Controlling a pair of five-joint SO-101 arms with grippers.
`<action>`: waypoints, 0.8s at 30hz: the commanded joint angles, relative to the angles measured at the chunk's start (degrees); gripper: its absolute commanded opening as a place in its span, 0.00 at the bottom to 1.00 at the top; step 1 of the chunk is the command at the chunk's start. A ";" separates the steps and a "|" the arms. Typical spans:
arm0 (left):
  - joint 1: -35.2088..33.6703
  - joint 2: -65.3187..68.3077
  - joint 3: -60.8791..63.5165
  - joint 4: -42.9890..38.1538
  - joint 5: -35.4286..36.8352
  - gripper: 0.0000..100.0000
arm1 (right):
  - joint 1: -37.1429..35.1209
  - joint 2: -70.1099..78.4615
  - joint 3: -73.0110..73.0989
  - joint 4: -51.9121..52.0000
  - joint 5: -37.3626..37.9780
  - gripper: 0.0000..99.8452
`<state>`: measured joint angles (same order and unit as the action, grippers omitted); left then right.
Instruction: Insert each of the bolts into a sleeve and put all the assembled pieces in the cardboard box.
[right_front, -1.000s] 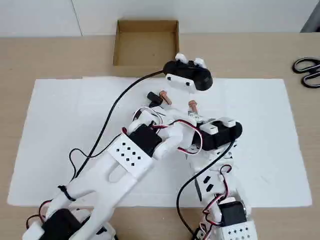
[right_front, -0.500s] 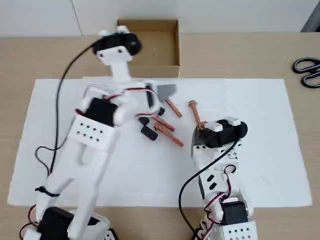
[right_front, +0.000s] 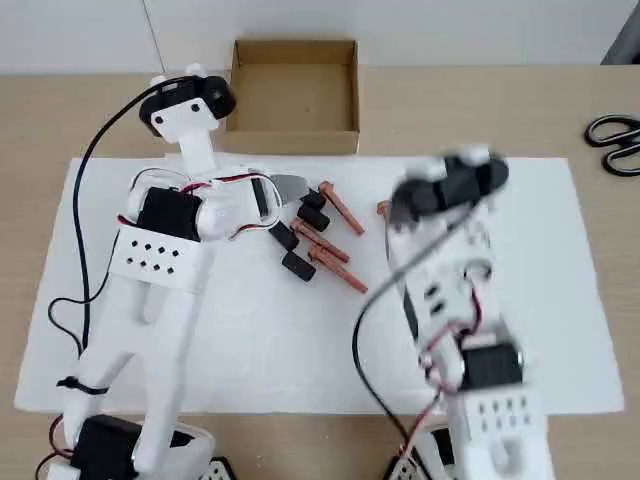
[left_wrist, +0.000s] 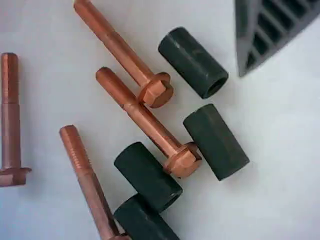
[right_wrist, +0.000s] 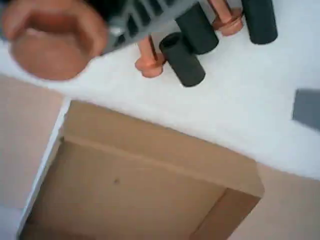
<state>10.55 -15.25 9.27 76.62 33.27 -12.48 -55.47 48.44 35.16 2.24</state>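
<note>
Several copper bolts (right_front: 333, 240) and black sleeves (right_front: 298, 265) lie loose in a heap at the middle of the white sheet. In the left wrist view the bolts (left_wrist: 135, 60) and sleeves (left_wrist: 215, 140) lie side by side, none joined. My left gripper (right_front: 290, 190) hangs open just left of the heap, one grey finger (left_wrist: 265, 35) at the picture's corner. My right gripper (right_front: 392, 213) is raised right of the heap, shut on a bolt (right_wrist: 50, 45) whose head looms beside its grey finger (right_wrist: 145, 15). The cardboard box (right_front: 295, 132) stands empty at the back.
The white foam sheet (right_front: 520, 320) covers most of the wooden table. Black scissors (right_front: 615, 140) lie at the far right edge. The box wall (right_wrist: 150, 145) sits just beyond the sheet's back edge, close behind the heap.
My left arm swung from the table's middle to the left and now hovers beside the heap. My right arm rose and stretched toward the back with the bolt.
</note>
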 joint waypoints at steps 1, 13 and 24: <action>-0.26 -0.88 -2.24 0.35 0.26 0.32 | 0.48 18.24 -18.46 -2.33 0.70 0.00; -0.18 -0.53 -2.15 4.22 0.09 0.32 | 0.04 75.03 -73.49 -2.07 0.70 0.00; -0.18 -0.53 -2.15 4.22 0.09 0.32 | -3.82 105.63 -107.25 -2.24 0.70 0.00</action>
<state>10.55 -15.25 9.27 80.75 33.27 -15.12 47.56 -48.18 34.81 2.42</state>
